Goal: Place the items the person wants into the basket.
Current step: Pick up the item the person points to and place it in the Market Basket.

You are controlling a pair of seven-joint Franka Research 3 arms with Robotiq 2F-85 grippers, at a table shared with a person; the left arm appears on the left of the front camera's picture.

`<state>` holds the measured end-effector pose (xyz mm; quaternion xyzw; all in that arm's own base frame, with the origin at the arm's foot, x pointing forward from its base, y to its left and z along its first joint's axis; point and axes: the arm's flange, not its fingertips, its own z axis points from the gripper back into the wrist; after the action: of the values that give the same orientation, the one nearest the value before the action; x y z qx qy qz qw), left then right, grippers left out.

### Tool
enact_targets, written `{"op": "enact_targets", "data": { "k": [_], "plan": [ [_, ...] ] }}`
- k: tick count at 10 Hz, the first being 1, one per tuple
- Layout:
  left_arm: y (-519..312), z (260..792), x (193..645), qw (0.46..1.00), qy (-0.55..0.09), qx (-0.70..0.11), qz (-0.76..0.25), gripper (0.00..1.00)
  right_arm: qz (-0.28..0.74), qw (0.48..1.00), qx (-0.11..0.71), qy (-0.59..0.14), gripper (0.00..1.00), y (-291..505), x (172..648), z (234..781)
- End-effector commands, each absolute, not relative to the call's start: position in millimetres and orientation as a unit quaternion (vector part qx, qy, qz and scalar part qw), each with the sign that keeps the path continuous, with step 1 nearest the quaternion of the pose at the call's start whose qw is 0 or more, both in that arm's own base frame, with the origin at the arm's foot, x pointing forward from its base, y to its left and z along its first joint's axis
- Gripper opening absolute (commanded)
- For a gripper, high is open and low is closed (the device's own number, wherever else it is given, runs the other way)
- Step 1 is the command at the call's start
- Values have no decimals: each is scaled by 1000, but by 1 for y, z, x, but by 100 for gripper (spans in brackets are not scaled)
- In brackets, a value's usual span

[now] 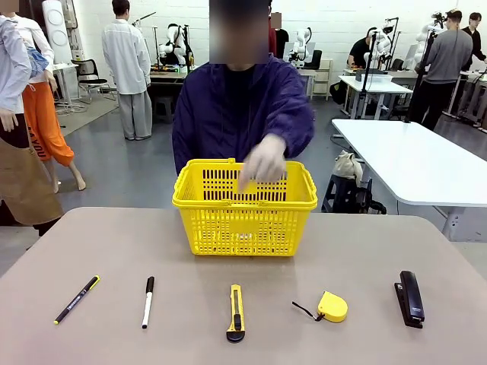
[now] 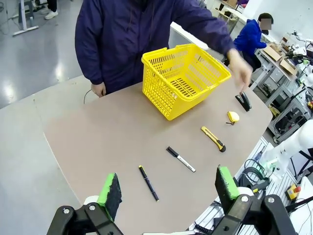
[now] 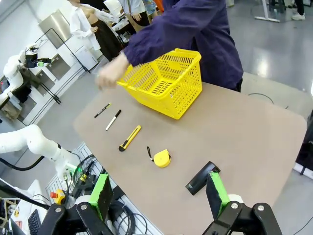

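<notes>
Basket [image 1: 243, 209] stands on the surface [image 1: 365, 258] under the person's hand [image 1: 265, 160]; pen [image 1: 76, 299], marker [image 1: 148, 302] and utility knife [image 1: 237, 312] lie in a row nearer the robot. Left gripper [image 2: 167, 188] and right gripper [image 3: 159, 191] gape wide, empty.

light: bright and even, looks like overhead room lights | shadows: soft, just a faint one under the basket [image 1: 243, 228] on the tabletop [image 1: 114, 243] | glare: shiny patches on the grey floor [image 2: 11, 92] in both wrist views | blur: person's hand [image 1: 264, 160] is motion-smeared, the rest is pretty sharp | distortion: wrist views are fisheye, tabletop edges bow
</notes>
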<state>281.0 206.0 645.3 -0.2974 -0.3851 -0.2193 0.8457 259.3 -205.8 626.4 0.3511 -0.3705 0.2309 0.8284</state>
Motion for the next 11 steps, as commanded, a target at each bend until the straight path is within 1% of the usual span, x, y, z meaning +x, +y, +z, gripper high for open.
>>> {"op": "enact_targets", "data": {
  "k": [1, 7, 8, 9, 11],
  "plan": [
    [208, 646, 281, 839, -391, -300, -229, 100, 238, 820, 355, -380, 100, -204, 260, 625],
    [206, 645, 281, 846, -385, -297, -220, 100, 238, 820, 355, -380, 100, -204, 260, 625],
    [181, 661, 291, 863, -389, -273, -170, 100, 238, 820, 355, -380, 100, -204, 260, 625],
    [138, 672, 303, 882, -369, -245, -160, 100, 238, 820, 355, -380, 100, -204, 260, 625],
    [30, 673, 330, 928, -299, -181, -127, 100, 238, 820, 355, -380, 100, -204, 260, 625]
  ]
}}
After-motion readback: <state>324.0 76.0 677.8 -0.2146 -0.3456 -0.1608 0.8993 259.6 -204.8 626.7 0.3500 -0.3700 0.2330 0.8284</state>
